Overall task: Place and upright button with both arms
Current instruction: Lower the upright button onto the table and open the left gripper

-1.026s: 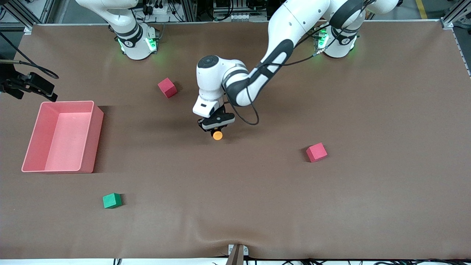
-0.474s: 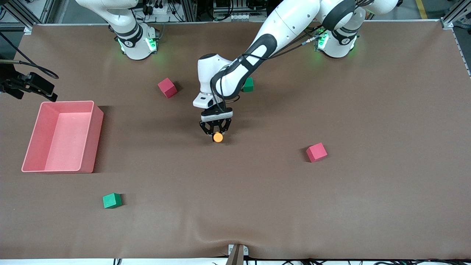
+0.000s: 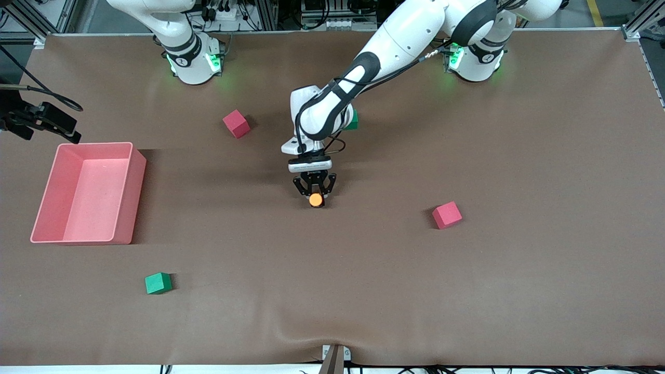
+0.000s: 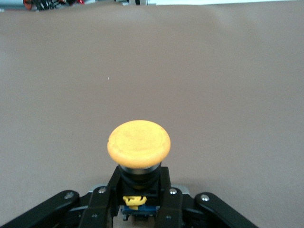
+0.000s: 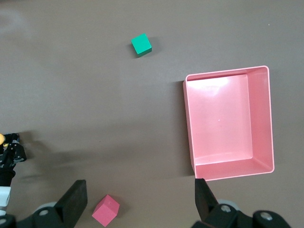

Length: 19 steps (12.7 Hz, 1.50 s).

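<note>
The button (image 3: 315, 199) has a round orange cap on a black body. My left gripper (image 3: 315, 193) is shut on the black body and holds it low over the middle of the brown table. In the left wrist view the orange cap (image 4: 138, 143) sticks out past the two black fingers (image 4: 101, 204), with the bluish end between them. My right gripper (image 5: 138, 202) is open and empty, high over the right arm's end of the table; that arm's base (image 3: 191, 57) and its gripper, at the left edge, show in the front view. The right wrist view also catches the left gripper at its edge (image 5: 12, 154).
A pink bin (image 3: 85, 193) stands toward the right arm's end. A red cube (image 3: 236, 123) lies near the right arm's base, another red cube (image 3: 447, 215) toward the left arm's end. A green cube (image 3: 158, 283) lies nearer the front camera; another green cube (image 3: 353, 120) peeks from under the left arm.
My left gripper has turned and moved a little nearer the front camera with the button in it. The arm's elbow has swung, uncovering a green cube. The right arm has not moved.
</note>
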Available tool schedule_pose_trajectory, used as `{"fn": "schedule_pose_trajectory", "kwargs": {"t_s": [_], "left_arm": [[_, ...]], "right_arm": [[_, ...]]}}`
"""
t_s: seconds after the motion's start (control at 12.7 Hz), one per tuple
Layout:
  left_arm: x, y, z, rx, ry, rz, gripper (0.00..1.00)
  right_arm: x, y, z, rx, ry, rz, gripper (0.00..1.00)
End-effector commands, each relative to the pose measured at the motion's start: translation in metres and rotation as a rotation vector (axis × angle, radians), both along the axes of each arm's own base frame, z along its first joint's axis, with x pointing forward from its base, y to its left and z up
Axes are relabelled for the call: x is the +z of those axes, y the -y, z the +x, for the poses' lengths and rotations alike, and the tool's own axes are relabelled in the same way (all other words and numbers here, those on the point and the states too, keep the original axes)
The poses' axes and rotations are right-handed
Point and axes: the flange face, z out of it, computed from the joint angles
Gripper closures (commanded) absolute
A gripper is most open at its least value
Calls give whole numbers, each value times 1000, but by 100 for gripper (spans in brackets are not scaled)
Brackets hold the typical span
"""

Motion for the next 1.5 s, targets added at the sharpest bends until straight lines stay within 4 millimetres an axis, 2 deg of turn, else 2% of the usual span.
{"fn": "schedule_pose_trajectory", "kwargs": {"t_s": [0.0,0.79,0.87,0.95,1.03,1.18,1.42], "left_arm": [[2,10,2,-24,60,-9,100],[-22,6,1,-42,169,-100,100],[-23,6,0,-45,168,-98,90],[-23,6,0,-45,168,-98,19],[-23,6,-1,-50,169,-94,0],[-16,12,-8,-50,163,-103,0],[-9,27,-35,23,74,-148,0]], "right_arm": [[2,3,-8,8,2,-4,0],[2,3,-8,8,2,-4,0],[2,3,-8,8,2,-4,0],[1,3,-8,8,1,-4,0],[1,3,-8,8,1,-4,0],[2,3,-8,8,2,-2,0],[1,3,-8,8,1,-2,0]]}}
